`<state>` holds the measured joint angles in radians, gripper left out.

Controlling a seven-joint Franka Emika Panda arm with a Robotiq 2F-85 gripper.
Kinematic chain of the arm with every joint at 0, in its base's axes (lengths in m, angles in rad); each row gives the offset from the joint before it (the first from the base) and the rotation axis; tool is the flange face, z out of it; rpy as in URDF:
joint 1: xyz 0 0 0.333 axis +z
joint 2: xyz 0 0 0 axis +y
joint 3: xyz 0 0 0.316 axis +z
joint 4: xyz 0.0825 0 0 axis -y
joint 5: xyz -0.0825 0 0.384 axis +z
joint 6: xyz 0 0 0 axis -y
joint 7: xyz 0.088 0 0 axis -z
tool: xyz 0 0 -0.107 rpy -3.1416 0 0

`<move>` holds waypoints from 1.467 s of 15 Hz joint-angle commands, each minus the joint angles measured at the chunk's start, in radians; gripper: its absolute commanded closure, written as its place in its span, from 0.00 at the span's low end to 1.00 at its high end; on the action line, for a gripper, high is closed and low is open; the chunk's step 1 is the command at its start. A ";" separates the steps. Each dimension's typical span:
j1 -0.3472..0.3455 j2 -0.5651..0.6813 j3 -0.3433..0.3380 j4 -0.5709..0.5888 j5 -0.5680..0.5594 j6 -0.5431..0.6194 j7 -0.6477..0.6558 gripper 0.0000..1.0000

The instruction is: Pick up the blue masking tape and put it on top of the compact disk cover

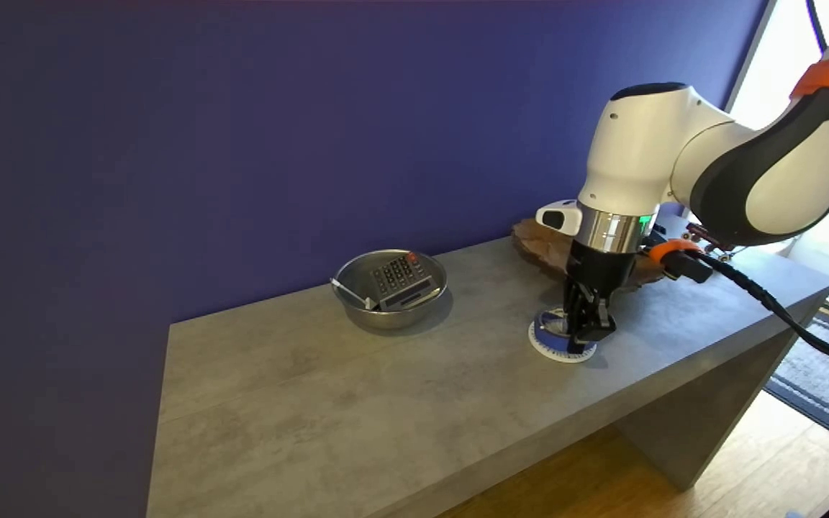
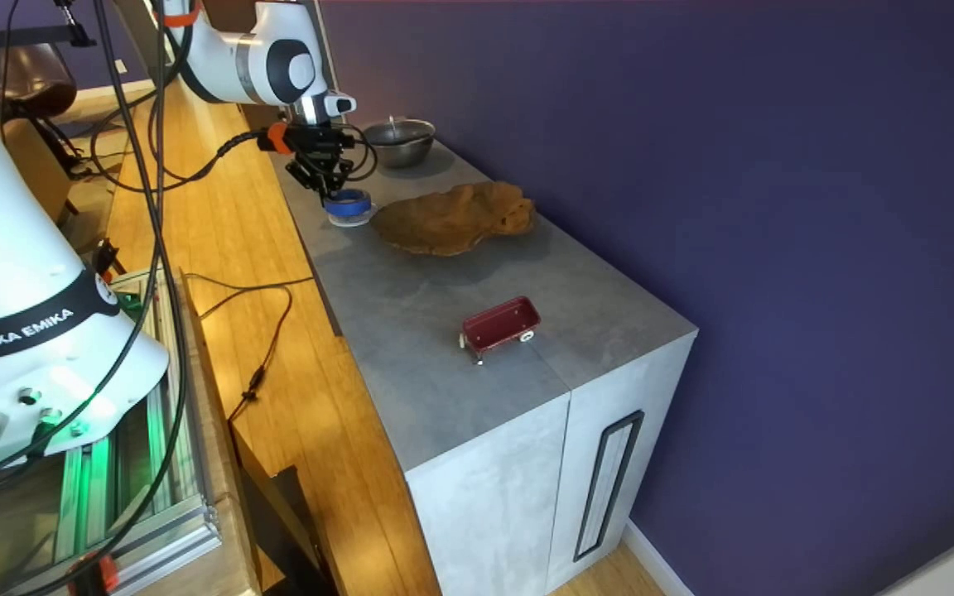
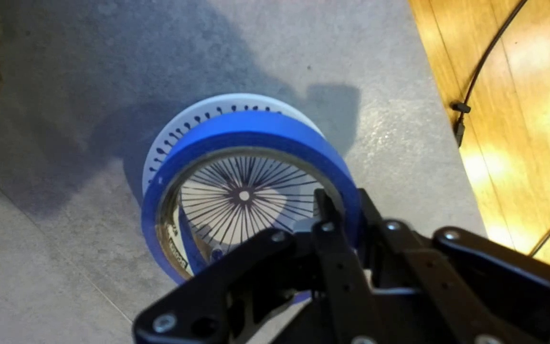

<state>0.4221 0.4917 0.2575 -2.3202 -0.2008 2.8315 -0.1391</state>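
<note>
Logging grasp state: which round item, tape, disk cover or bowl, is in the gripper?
The blue masking tape: the gripper pinches its wall, one finger inside, one outside. The compact disk cover lies beneath it; the metal bowl stands apart, holding a calculator.

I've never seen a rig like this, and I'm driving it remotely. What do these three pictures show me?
The machine is a Franka arm. Two pictures are taken from outside it; the third from its wrist, looking down. On the grey countertop are a metal bowl containing a calculator, a brown wooden tray and a dark red toy wagon. The jaws are closed on the wall of the blue masking tape, one inside the ring, one outside. It is over the white compact disk cover; whether they touch, I can't tell.
</note>
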 commanded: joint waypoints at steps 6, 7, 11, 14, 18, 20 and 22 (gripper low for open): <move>0.017 0.017 -0.021 0.012 -0.024 0.011 0.038 0.97; 0.016 0.019 -0.020 0.013 -0.023 0.011 0.037 0.97; 0.016 0.025 -0.019 0.016 -0.023 0.012 0.035 0.97; 0.019 0.028 -0.021 0.022 -0.025 0.010 0.036 0.97; 0.019 0.029 -0.020 0.025 -0.025 0.008 0.034 0.97; 0.014 0.031 -0.014 0.027 -0.020 0.011 0.030 0.93; 0.010 0.031 -0.009 0.027 -0.016 0.009 0.027 0.62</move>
<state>0.4243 0.5107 0.2484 -2.3088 -0.2014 2.8321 -0.1339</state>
